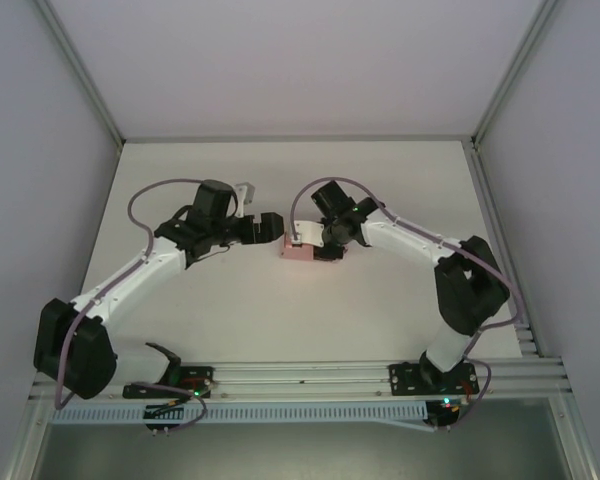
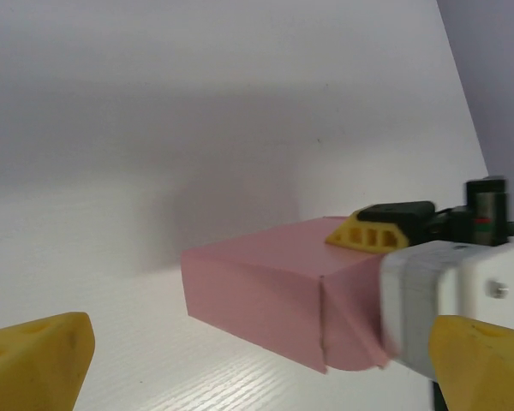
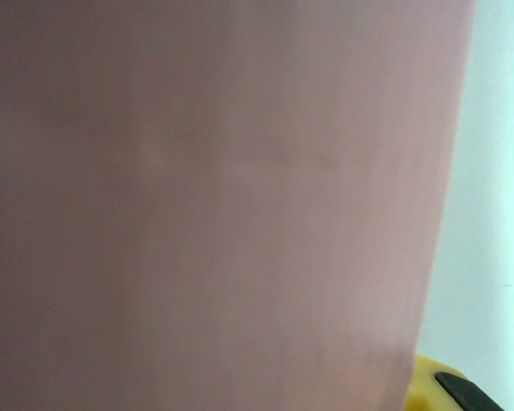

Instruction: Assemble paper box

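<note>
My left gripper [image 1: 273, 227] is open and empty; in the left wrist view its two yellow fingers [image 2: 36, 358] stand wide apart at the lower corners of the frame, with bare table [image 2: 154, 171] between them. The paper box [image 1: 294, 251] is held up above the middle of the table, between my two grippers; from above, the left gripper sits just beside the box's left end, and I cannot tell whether it touches the card. In the left wrist view the paper box appears as a folded pink body held above the table, with a flat top face, a near side wall and a folded corner crease towards its right end. My right gripper [image 1: 318, 247] is at the box's right end; one yellow finger [image 2: 373, 234] lies on the top face of the box, and the gripper's white body covers the right end of the card. Its second finger is hidden, so I cannot tell whether the right gripper is closed on the box or only resting on it. In the right wrist view the pink card sits very close to the lens and out of focus; a yellow finger tip [image 3: 428, 390] shows at the lower right, with pale table beside it.
</note>
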Action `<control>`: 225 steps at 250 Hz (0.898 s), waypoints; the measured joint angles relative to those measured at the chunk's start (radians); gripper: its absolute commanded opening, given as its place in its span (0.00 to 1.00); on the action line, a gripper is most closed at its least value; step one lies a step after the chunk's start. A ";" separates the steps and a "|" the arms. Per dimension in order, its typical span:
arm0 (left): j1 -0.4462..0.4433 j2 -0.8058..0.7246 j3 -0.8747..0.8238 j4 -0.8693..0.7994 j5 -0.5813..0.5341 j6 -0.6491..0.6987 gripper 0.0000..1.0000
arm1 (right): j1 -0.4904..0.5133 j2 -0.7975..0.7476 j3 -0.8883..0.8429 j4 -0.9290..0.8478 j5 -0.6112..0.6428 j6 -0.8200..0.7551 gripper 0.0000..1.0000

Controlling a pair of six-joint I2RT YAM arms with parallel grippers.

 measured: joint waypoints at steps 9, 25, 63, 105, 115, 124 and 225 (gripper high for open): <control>0.009 0.016 -0.011 0.018 0.027 -0.008 1.00 | -0.003 0.013 0.000 -0.008 -0.004 0.002 0.26; 0.021 0.046 -0.030 0.053 0.075 -0.024 1.00 | -0.010 0.023 0.000 -0.011 -0.016 0.003 0.29; 0.024 0.116 -0.057 0.119 0.167 -0.055 0.98 | -0.014 0.024 0.000 -0.005 -0.029 0.005 0.31; 0.027 0.152 -0.073 0.171 0.216 -0.067 0.94 | -0.026 0.042 -0.002 0.002 -0.026 0.006 0.34; 0.027 0.159 -0.078 0.180 0.220 -0.071 0.94 | -0.027 0.049 -0.002 0.005 -0.026 0.006 0.36; 0.029 0.167 -0.082 0.190 0.227 -0.075 0.93 | -0.027 0.051 -0.002 0.008 -0.026 0.008 0.37; 0.033 0.275 -0.108 0.259 0.277 -0.084 0.73 | -0.029 0.046 -0.056 0.108 -0.021 0.053 0.67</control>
